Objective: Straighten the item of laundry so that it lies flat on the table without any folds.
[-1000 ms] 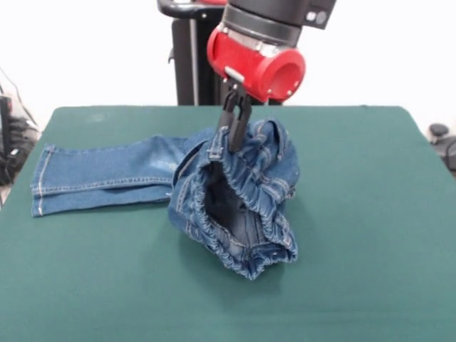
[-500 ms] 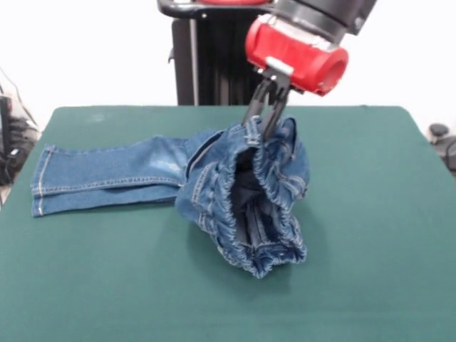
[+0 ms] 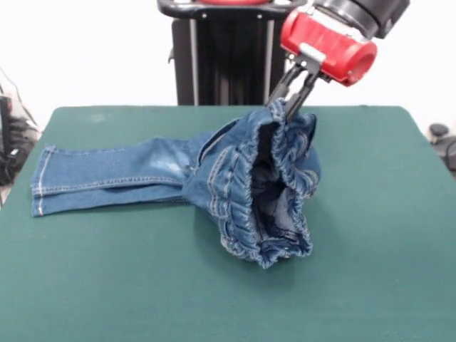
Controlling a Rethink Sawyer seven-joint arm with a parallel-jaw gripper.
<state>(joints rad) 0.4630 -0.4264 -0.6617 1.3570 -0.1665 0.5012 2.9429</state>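
A small pair of blue denim jeans (image 3: 235, 178) lies on the dark green table (image 3: 370, 235). Its legs stretch flat toward the left edge, ending in hemmed cuffs near the left side. The elastic waistband end is lifted off the table and hangs open in a bunched, gathered ring facing the front. My gripper (image 3: 285, 108), black fingers under a red wrist, comes down from the upper right and is shut on the top rim of the waistband, holding it up.
A black pedestal column (image 3: 214, 50) stands behind the table's far edge. Dark cables and gear sit past the left edge, and a dark object (image 3: 443, 139) lies beyond the right edge.
The gripper has moved right and up with the waistband in its grip, dragging the bunched top of the jeans to the right and raising it. The legs have stayed flat at the left.
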